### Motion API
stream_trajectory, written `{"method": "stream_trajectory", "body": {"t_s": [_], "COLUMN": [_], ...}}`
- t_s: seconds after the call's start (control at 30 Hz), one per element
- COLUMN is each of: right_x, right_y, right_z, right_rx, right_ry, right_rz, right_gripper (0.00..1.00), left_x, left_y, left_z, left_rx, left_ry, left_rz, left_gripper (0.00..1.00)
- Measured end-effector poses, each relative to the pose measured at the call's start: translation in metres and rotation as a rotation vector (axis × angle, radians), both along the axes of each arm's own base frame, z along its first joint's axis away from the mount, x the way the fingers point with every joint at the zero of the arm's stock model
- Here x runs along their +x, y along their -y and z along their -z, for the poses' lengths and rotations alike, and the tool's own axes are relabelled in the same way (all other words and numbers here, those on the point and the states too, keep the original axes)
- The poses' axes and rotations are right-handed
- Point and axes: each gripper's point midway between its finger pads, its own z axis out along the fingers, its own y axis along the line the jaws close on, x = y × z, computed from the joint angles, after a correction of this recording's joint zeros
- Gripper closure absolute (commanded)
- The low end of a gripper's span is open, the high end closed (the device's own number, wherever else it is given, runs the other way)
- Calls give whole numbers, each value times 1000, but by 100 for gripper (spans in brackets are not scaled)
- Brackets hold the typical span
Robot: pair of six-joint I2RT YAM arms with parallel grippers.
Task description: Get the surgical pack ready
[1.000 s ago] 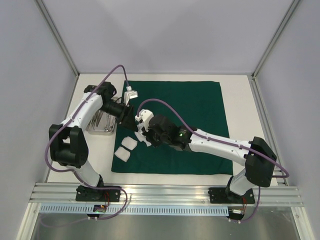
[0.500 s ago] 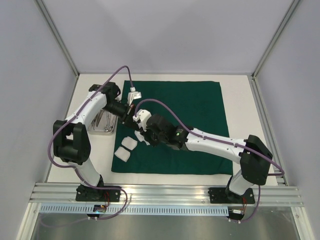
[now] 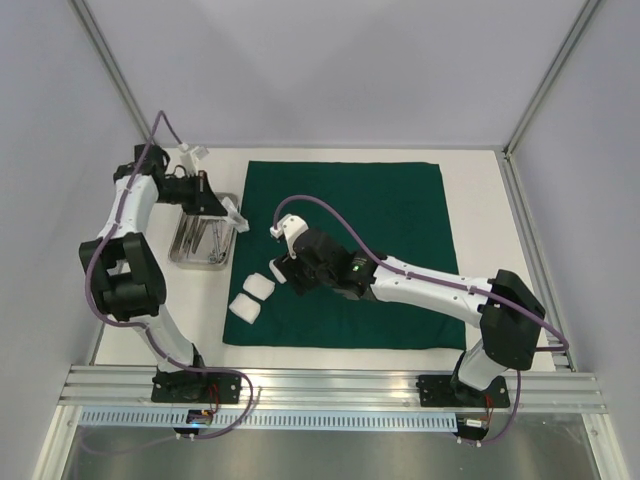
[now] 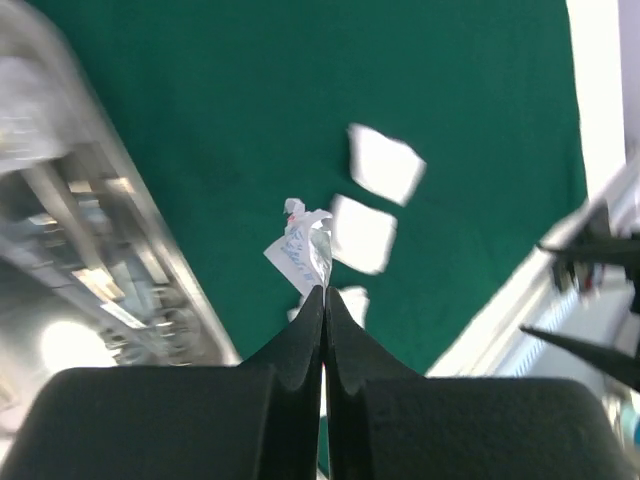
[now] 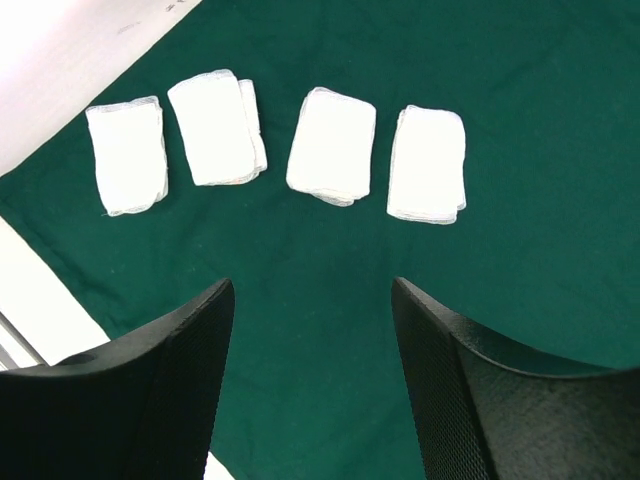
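Since the gauze squares [image 5: 331,146] are judged soft and light, an edge pinch is advised; the right gripper [image 5: 310,292] is seen open; the left gripper [image 4: 323,292] is seen clamped on a paper scrap [image 4: 300,250].

White arms [image 3: 430,285], black joints, purple cables [image 3: 318,205]
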Motion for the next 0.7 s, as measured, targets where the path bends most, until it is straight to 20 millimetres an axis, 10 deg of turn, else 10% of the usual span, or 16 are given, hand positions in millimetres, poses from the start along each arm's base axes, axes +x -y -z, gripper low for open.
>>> {"method": "stream_trajectory", "body": {"t_s": [0.23,0.7], "right_x": [1,5], "right_y": [0,3], "right_z": [3,23], "right_rx": [-4,-51], "right_ry": [-3,-29], "right_rz": [10,20], "right_gripper": [34,35], "left_x": [54,108], "left_y": [-76,-88], "left_z": [-4,50], "left_rx": [38,-25], "left_ry": [97,60], "left_rz": [-290,-395], "left_gripper": [100,100]}}
